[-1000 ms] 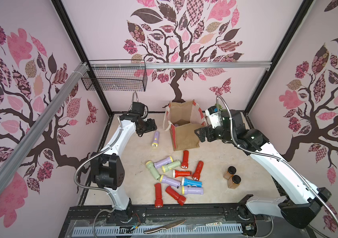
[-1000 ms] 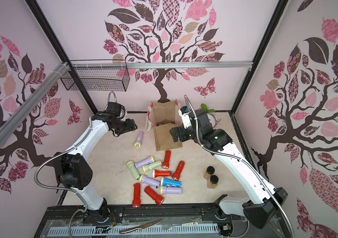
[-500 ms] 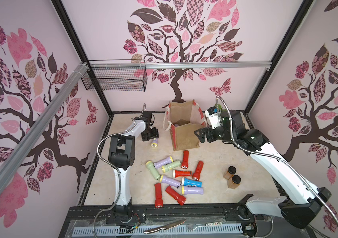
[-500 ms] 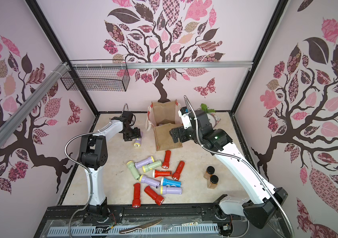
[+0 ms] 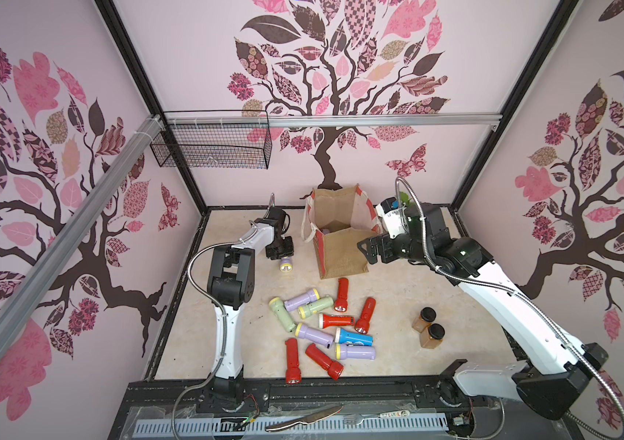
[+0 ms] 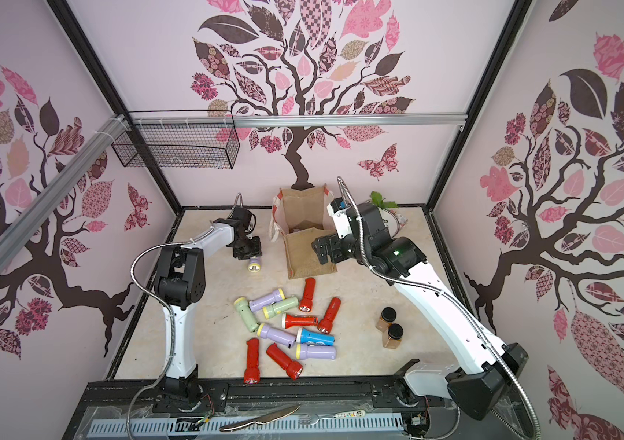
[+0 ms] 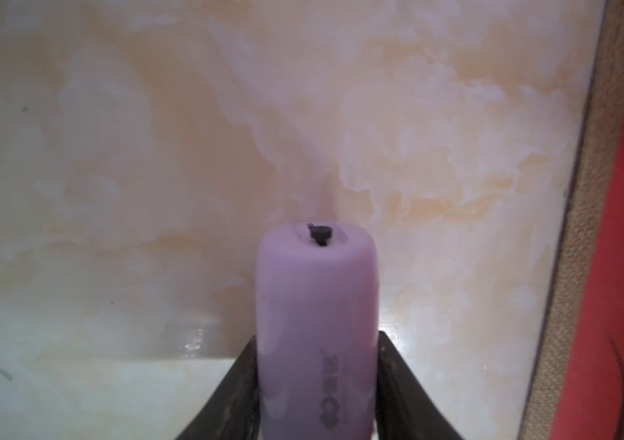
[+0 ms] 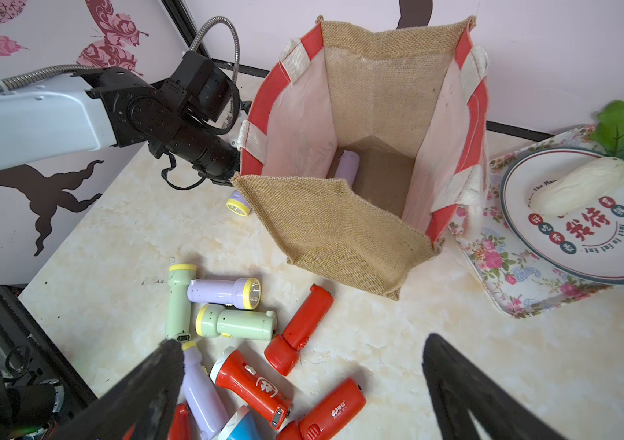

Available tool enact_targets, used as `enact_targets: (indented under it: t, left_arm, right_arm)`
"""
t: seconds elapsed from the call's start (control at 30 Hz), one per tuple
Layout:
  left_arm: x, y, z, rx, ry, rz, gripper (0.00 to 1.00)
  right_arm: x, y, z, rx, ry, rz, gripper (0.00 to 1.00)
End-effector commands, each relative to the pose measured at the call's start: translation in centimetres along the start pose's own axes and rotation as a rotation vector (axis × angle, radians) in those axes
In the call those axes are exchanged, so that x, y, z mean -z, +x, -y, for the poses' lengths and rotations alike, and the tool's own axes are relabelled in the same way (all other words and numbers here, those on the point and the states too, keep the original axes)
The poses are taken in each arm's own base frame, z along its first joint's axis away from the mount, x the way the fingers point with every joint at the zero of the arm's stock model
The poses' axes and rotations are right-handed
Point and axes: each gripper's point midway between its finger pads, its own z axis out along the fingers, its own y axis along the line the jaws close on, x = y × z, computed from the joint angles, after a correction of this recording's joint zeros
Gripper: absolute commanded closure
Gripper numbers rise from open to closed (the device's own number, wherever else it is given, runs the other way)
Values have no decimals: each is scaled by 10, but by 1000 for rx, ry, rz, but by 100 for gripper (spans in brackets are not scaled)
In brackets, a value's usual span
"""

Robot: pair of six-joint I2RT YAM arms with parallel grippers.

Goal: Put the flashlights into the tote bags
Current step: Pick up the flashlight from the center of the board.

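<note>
Lilac flashlight (image 7: 316,324) sits in the left gripper (image 5: 280,253). The fingers (image 7: 243,373) are clamped on both sides of its barrel, tail end sticking out past them. In both top views its yellow-ringed head points to 6 o'clock from under the claw. Can't tell if it's off the table (image 5: 398,304).

It's at 9 o'clock of the tote bag (image 5: 342,255), just beside it. Bag stands upright, mouth open, with one lilac flashlight (image 8: 347,164) already at the bottom.

Eleven more are in a loose pile (image 5: 325,327) at the bag's 6 o'clock: red, lilac, pale green and one blue flashlight (image 5: 356,337). Several touch.

Right gripper (image 5: 366,249) is at the bag's 3 o'clock, close to the side panel, jaws spread wide with nothing between them.

Two brown jars (image 5: 428,327) with black caps stand at 5 o'clock of the bag, touching each other. Floral tray (image 8: 531,297) with a plate (image 8: 588,244) is at the bag's 3 o'clock, behind the right arm. Wire basket (image 5: 211,146) hangs on the back wall around 11 o'clock.
</note>
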Motion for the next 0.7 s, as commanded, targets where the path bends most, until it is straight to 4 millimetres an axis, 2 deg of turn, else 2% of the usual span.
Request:
enact_targets:
  t: [0.0, 0.1, 0.17, 0.33, 0.43, 0.67]
  left_arm:
    - [-14, 27, -1, 4, -24, -54, 65]
    - [-7, 30, 0, 22, -10, -33, 79]
    - [3, 30, 3, 23, 5, -19, 85]
    - [43, 21, 10, 16, 35, 58, 96]
    - [74, 15, 15, 18, 60, 117, 100]
    - [147, 3, 25, 31, 132, 259, 100]
  right_arm:
    - [4, -14, -1, 32, 8, 30, 0]
    - [3, -19, -3, 35, 1, 27, 0]
    - [1, -21, -5, 26, -9, 30, 0]
    - [2, -20, -8, 0, -32, 32, 0]
    - [5, -18, -5, 0, -17, 34, 0]
    - [5, -10, -5, -18, -24, 29, 0]
